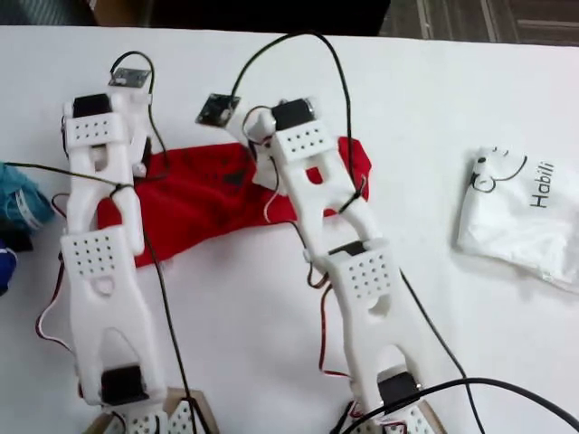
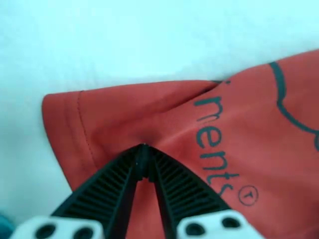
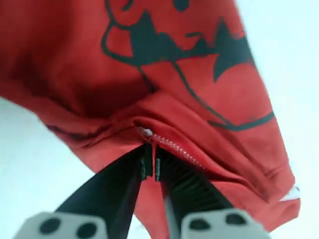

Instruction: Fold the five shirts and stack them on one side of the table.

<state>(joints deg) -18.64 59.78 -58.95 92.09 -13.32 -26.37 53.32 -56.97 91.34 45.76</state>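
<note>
A crumpled red cotton shirt (image 1: 208, 199) lies across the far middle of the white table (image 1: 271, 344). A folded white shirt with dark print (image 1: 525, 217) lies well apart to its right, and a blue cloth bundle (image 1: 18, 208) sits at the table's left edge. The left gripper (image 2: 144, 149) pinches the red shirt near its left end, and the right gripper (image 3: 149, 162) pinches a fold in its right half.

Your left arm (image 1: 99, 262) and right arm (image 1: 366, 271) cover much of the red shirt (image 1: 199, 194) from above, so its outline is partly hidden. The white shirt (image 1: 525, 217) is cut off at the right edge. A blue bundle (image 1: 16, 206) is clipped at the left edge, with too little visible to identify.
</note>
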